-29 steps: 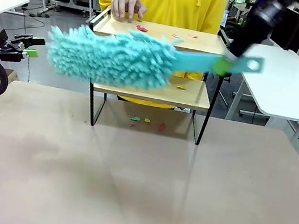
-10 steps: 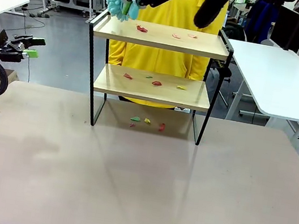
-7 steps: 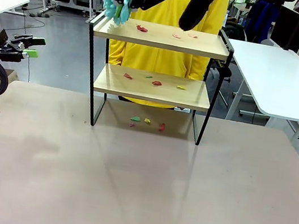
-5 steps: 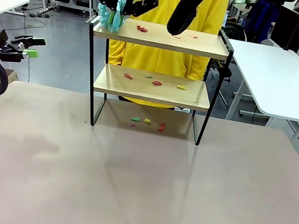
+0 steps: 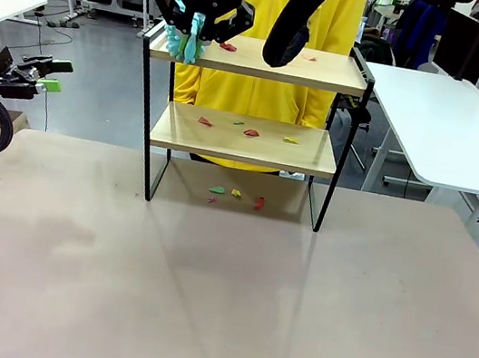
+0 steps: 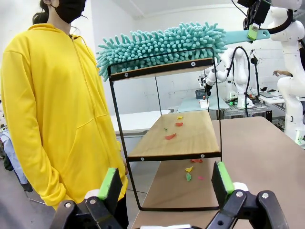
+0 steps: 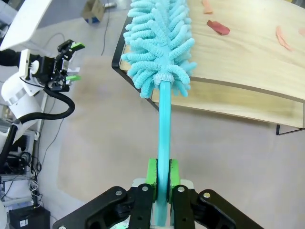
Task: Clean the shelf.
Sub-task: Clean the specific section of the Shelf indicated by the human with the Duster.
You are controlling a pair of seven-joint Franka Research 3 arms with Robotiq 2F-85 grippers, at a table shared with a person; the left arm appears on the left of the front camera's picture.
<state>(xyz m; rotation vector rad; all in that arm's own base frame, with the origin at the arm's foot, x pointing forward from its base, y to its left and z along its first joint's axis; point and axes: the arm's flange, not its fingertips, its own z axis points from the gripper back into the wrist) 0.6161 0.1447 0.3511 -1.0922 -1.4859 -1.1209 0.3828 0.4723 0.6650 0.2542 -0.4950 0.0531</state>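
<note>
The shelf (image 5: 331,70) stands at the table's far side, with small red, green and yellow scraps (image 5: 251,132) on both boards. My right gripper (image 5: 199,9) hangs over the top board's left end, shut on the handle of a teal fluffy duster (image 5: 187,42). In the right wrist view the gripper (image 7: 162,174) clamps the teal handle, and the duster head (image 7: 159,43) lies on the top board (image 7: 248,76) beside red scraps (image 7: 218,27). My left gripper (image 5: 53,75) waits open, well left of the shelf. Its fingers (image 6: 110,183) frame the shelf (image 6: 190,138) side-on.
A person in a yellow hoodie (image 5: 278,2) stands right behind the shelf. More scraps (image 5: 236,193) lie on the table (image 5: 218,304) under the shelf. White tables (image 5: 468,134) stand to the right and far left.
My right gripper has carried the duster leftward and down onto the left end of the top board. The person's hand has left that board. The left arm has not moved.
</note>
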